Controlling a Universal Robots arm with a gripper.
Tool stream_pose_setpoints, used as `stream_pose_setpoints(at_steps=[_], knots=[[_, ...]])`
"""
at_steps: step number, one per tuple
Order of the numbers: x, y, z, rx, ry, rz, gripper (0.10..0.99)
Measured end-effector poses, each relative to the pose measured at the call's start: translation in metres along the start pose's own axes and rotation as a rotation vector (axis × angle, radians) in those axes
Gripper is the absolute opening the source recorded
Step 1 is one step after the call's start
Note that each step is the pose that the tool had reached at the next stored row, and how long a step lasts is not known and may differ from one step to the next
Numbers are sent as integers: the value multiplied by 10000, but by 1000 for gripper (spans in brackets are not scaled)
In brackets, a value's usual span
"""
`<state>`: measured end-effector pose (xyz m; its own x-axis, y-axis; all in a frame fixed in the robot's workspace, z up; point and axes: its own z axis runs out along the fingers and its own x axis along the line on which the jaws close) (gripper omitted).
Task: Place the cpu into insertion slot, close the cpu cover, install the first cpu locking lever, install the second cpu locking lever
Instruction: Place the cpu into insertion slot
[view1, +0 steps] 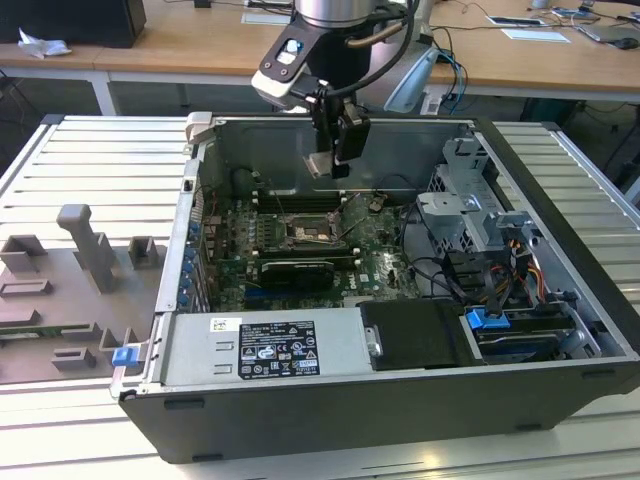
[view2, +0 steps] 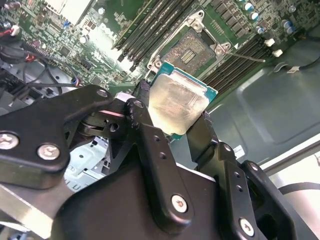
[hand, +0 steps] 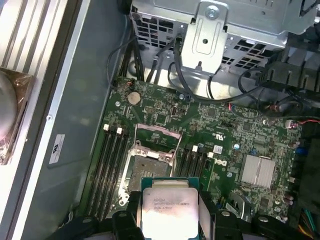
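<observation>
My gripper (view1: 338, 160) hangs inside the open computer case (view1: 330, 425), above the green motherboard (view1: 385, 262) and clear of it. My two black fingers (view2: 150, 142) are closed on the cpu (view2: 177, 102), pressing against two opposite edges of the chip, so its pale silvery metal face and thin teal-green border show between them. In the first wrist view the cpu (hand: 167, 207) sits square in my gripper (hand: 170, 216) with its face turned towards the camera. The insertion slot (hand: 150, 167) lies on the board just beyond the chip, its dark pin field uncovered. The cpu is in the air and well apart from that slot, touching nothing but my fingers. The cpu cover (hand: 157, 134) stands swung up at the far edge of the socket, on the side nearer the round coin battery (hand: 133, 97). Rows of long black memory slots (hand: 112, 160) run along both sides of the socket. In the second wrist view the insertion slot (view2: 192, 47) appears past the upper corner of the chip, framed by its metal rim. In the exterior view the socket (view1: 308, 232) is below my fingers, with a bank of black memory slots (view1: 297, 270) just in front of it, the labelled grey power supply (view1: 265, 345) nearer still, and a metal drive cage (view1: 470, 205) towards the exterior view's right.
</observation>
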<state>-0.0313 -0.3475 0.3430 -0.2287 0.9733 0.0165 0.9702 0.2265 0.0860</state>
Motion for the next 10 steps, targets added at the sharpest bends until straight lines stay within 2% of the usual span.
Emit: stream_pose_setpoints(at_steps=[8,10], knots=[[0,-1,9,-11,-69,731,541],[0,-1,17,-10,-124,1011,541]])
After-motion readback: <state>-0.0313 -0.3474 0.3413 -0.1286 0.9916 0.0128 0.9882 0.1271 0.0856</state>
